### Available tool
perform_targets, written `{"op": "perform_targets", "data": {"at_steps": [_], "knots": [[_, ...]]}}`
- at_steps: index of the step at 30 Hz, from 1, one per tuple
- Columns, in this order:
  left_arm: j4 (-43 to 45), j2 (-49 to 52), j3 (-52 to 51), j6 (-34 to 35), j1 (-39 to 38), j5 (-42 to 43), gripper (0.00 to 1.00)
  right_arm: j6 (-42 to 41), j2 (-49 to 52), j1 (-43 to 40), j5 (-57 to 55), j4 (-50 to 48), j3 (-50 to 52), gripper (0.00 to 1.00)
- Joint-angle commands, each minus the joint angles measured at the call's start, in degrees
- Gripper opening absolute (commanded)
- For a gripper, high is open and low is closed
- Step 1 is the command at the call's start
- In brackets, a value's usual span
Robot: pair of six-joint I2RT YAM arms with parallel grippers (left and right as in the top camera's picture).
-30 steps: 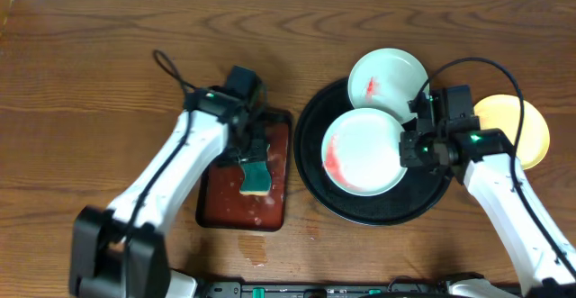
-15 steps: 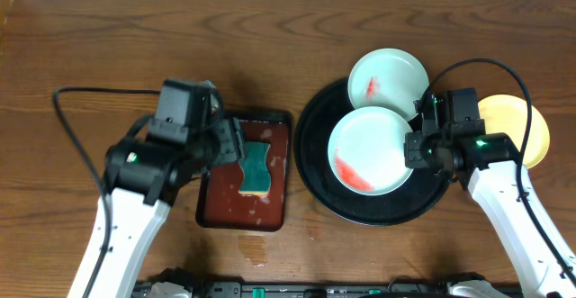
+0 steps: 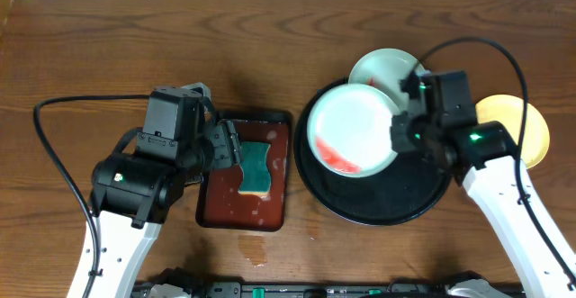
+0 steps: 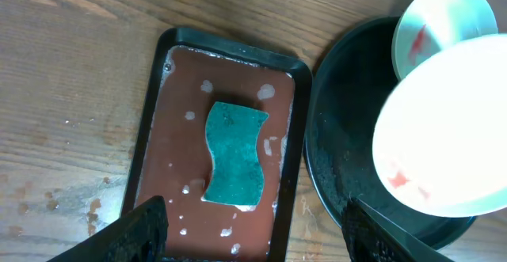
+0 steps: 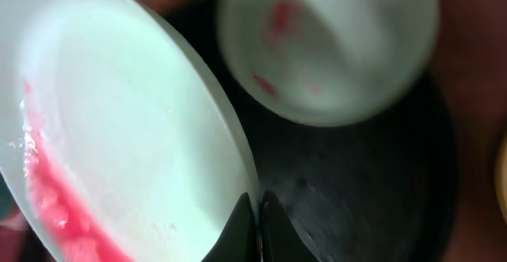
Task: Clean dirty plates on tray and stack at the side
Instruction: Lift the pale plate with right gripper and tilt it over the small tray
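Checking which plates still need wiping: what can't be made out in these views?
Overhead: yellow plate, partly under the right arm; any smear there is unseen.
Overhead: rear plate, near edge covered by the held plate.
Right wrist: rear plate's red marks blurred; extent unclear.

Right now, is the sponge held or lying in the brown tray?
Lying in the brown tray: sponge flat on it, left gripper open and clear.
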State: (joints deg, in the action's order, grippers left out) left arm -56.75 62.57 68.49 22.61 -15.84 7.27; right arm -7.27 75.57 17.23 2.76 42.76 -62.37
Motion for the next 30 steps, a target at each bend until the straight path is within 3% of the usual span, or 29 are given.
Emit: {"op": "perform_targets", "data": {"at_steps": [1,6,10,14,23,30], "knots": [[-0.15,-0.57,1.29,-0.74,0.17,-0.83,0.71,-1.75,-0.11,4.76,-0.61,-2.62,-1.92,0.01],[-0.15,-2.21,1.29,-0.74,0.17,-0.83,0.71,-2.19,3.43,12.79,-3.80,-9.75,-1.92,0.01],[-0.20,-3.93,1.29,-0.94,0.17,-0.85,0.71,3.26,6.60,20.04,-10.23,-17.20,-1.92,0.01],[-0.72,-5.51,1.29,-0.94,0.17,-0.85,0.71,11.02,7.23,27.04,-23.87,-23.30,-1.92,0.01],[-1.46,-6.10,1.29,-0.94,0.17,-0.87,0.72,23.93,7.15,37.55,-46.07,-29.55,-1.92,0.01],[-1.49,-6.10,1.29,-0.94,0.17,-0.87,0.71,25.40,7.15,40.50,-50.97,-30.18,-1.92,0.01]]}}
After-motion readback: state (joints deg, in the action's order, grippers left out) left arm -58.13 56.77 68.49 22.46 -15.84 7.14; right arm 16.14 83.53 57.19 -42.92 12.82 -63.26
